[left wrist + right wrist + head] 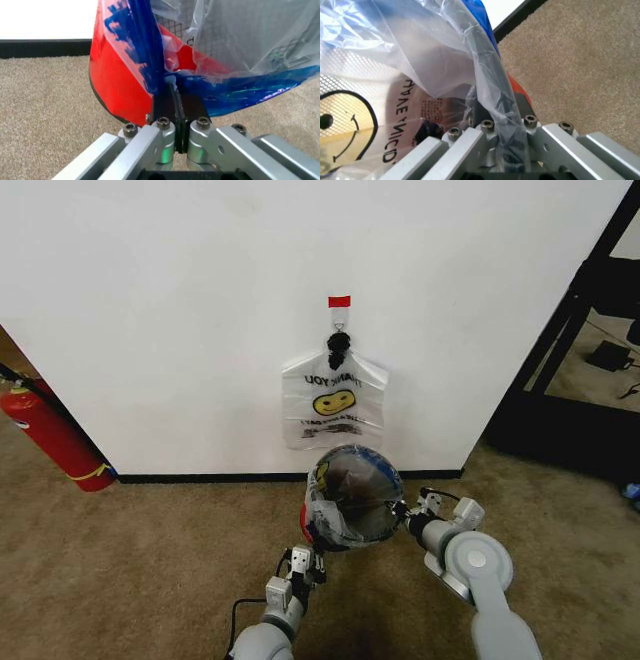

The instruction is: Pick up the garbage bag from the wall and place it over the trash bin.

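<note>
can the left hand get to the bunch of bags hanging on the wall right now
Probably not as things stand. The left hand is shut on the garbage bag stretched over the trash bin, and the bin stands between it and the bunch of bags.

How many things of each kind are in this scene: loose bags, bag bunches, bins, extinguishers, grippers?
Garbage bag stretched over the bin: 1
Bunch of bags hanging on the wall: 1
Trash bin: 1
Fire extinguisher: 1
Grippers: 2, the left gripper and the right gripper, each with fingers shut on the garbage bag
Total: 6
</note>
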Motion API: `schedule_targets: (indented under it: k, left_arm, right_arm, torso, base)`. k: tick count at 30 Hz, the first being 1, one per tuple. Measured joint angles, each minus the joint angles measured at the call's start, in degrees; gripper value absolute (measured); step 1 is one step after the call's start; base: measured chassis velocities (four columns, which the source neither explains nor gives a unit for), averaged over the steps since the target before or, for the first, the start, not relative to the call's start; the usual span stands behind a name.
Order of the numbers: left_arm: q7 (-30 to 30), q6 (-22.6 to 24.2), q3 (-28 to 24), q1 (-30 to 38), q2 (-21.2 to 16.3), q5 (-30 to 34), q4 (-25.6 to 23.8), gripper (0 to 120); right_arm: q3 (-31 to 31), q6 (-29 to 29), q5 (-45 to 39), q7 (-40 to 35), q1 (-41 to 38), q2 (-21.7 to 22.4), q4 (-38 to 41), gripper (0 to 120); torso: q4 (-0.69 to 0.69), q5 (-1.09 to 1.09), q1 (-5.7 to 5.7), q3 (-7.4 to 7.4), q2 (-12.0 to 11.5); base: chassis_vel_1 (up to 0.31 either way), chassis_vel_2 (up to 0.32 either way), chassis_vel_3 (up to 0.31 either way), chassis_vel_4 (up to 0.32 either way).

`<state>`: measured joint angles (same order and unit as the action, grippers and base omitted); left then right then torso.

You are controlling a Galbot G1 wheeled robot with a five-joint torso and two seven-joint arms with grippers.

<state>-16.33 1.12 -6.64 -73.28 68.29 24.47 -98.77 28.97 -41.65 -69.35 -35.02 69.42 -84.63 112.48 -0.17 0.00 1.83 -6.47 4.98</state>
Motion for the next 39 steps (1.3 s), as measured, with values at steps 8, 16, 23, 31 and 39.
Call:
schedule_targets:
  k: [8, 16, 23, 31, 39]
  left_arm:
    - [0.21, 1.07, -0.05, -2.16, -1.34, -3.31, -3.37, 16]
    - [2.45, 3.58, 0.39, -5.56, -6.06, -8.93, -9.59, 43]
    - [4.10, 3.99, 1.00, -8.51, -9.96, -11.91, -14.20, 72]
    - [0.08, -2.50, 6.01, -11.02, -9.37, -7.69, -18.32, 97]
    - [0.48, -5.94, 10.99, -10.14, -6.28, 1.27, -20.96, 100]
  right_arm:
    - [-0.15, -0.01, 0.98, 0.25, -0.62, 0.19, -1.46, 0]
    - [0.22, 0.54, 2.99, 1.29, -1.62, 0.84, -3.61, 0]
    - [0.18, 0.78, 3.82, 1.52, -3.50, 0.59, -6.08, 0]
    - [-1.72, 1.41, 6.91, 2.43, -2.74, -0.07, -7.79, 0]
    - [-3.16, 1.15, 10.01, 3.00, -0.21, -2.35, -9.09, 0]
  torso:
    - [0.00, 0.00, 0.00, 0.00, 0.00]
    - [-0.01, 0.00, 0.00, 0.00, 0.00]
    - [0.00, 0.00, 0.00, 0.00, 0.00]
    - [0.01, 0.00, 0.00, 0.00, 0.00]
    - [0.00, -0.01, 0.00, 0.00, 0.00]
  base:
    - [0.000, 0.000, 0.000, 0.000]
    - [0.000, 0.000, 0.000, 0.000]
    - [0.000, 0.000, 0.000, 0.000]
    - [0.000, 0.000, 0.000, 0.000]
    - [0.000, 0.000, 0.000, 0.000]
